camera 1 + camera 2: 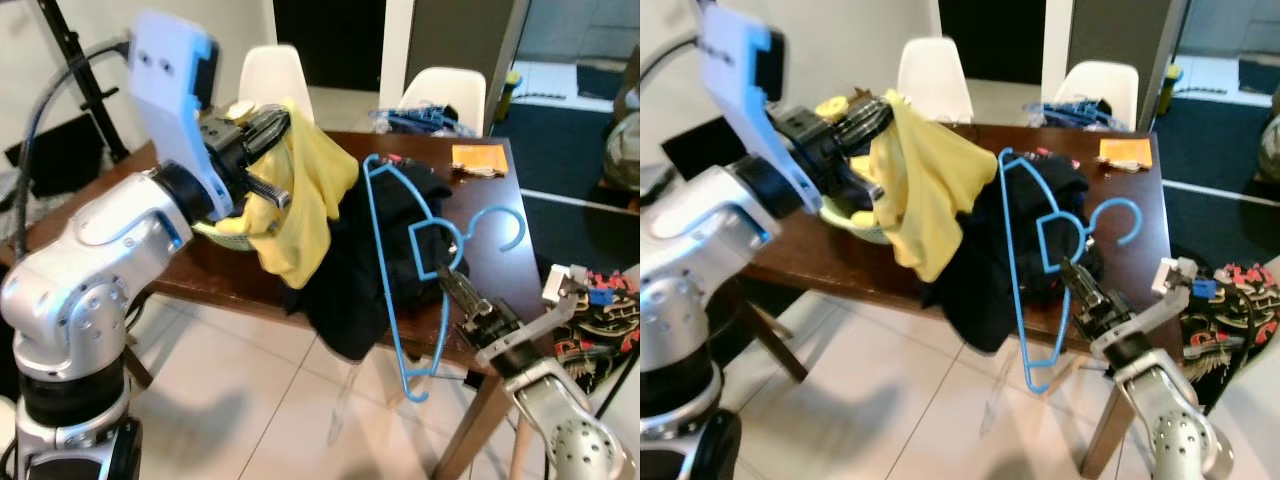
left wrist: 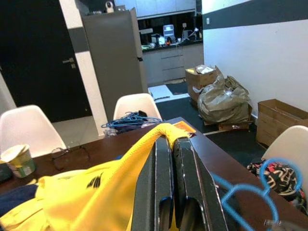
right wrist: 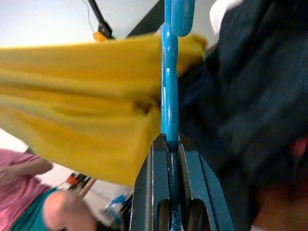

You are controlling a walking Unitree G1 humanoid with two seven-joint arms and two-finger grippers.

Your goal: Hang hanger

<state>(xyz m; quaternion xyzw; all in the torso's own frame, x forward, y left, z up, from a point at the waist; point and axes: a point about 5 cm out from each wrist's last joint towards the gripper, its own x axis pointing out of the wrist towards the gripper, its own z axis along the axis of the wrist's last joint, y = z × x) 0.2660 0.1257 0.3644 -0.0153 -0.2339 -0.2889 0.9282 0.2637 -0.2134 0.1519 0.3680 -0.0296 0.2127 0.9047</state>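
Note:
A blue plastic hanger (image 1: 410, 250) stands upright over the front edge of the dark wooden table (image 1: 500, 215), its hook curling to the right. My right gripper (image 1: 447, 277) is shut on the hanger's bar (image 3: 169, 96), seen close in the right wrist view. My left gripper (image 1: 262, 125) is raised above the table's left part and shut on a yellow shirt (image 1: 300, 205) that drapes down from its fingers (image 2: 168, 192). A dark garment (image 1: 360, 270) lies heaped on the table between shirt and hanger and spills over the edge.
Two white chairs (image 1: 275, 75) stand behind the table. Blue hangers (image 1: 420, 120) and an orange packet (image 1: 478, 158) lie at its far side. A patterned bag (image 1: 590, 320) sits right of the table. A person in a pink top (image 3: 19, 173) appears in the right wrist view.

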